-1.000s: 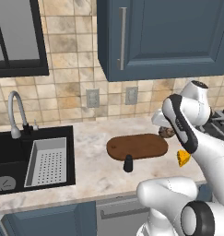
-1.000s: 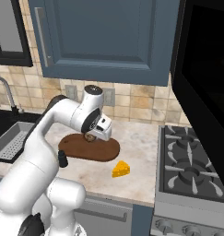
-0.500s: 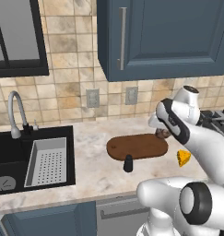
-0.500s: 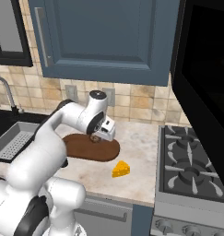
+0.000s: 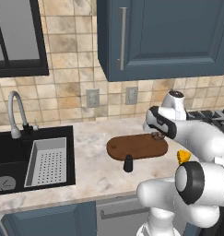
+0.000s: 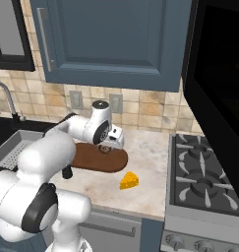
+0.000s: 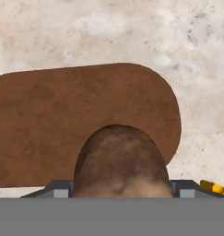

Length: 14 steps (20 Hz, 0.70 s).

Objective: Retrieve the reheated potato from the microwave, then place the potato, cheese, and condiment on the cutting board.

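My gripper (image 5: 157, 134) is shut on the potato (image 7: 120, 162), a mottled brown lump held low over the right end of the cutting board (image 5: 132, 148). From the hand view I cannot tell whether the potato touches the board (image 7: 58, 124). The cheese (image 5: 183, 156), a yellow wedge, lies on the counter to the right of the board and also shows as the cheese (image 6: 129, 180) in front of the board (image 6: 94, 158). The condiment (image 5: 127, 163), a small dark bottle, stands on the counter at the board's front edge. The microwave (image 6: 220, 93) is a black mass at upper right.
A black sink (image 5: 12, 156) with a grey strainer basket (image 5: 48, 161) and a faucet (image 5: 15, 115) lies to the left. A gas stove (image 6: 204, 182) is to the right of the counter. Blue cabinets (image 5: 168, 37) hang above the tiled wall.
The arm has lowered and reached forward, bringing the gripper and the potato down close to the board's right end. The cheese, the bottle and the board have stayed where they were.
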Available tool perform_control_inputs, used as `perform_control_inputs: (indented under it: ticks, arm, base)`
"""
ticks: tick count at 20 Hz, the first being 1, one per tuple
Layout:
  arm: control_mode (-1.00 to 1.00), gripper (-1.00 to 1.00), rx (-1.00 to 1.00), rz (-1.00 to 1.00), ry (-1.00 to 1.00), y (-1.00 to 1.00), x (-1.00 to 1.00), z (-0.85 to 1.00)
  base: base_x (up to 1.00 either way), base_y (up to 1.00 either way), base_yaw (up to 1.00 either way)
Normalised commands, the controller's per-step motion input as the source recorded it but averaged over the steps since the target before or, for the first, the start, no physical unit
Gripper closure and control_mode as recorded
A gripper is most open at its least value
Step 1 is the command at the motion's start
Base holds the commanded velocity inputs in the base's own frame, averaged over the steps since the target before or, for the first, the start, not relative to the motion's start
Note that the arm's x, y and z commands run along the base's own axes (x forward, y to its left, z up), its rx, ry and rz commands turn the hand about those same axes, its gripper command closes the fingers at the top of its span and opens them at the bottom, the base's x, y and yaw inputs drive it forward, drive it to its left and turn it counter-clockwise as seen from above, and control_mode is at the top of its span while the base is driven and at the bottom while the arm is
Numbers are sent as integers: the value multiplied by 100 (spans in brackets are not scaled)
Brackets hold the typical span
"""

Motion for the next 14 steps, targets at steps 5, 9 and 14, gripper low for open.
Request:
perform_control_inputs:
  ticks: [5,9,14]
  arm:
    - [-100,100,-5,10,0,-4,30,-34]
    - [-100,100,0,11,0,-5,28,-34]
    - [-100,100,0,10,0,-1,32,-31]
  base:
    - [0,0,0]
    - [0,0,0]
    - [0,0,0]
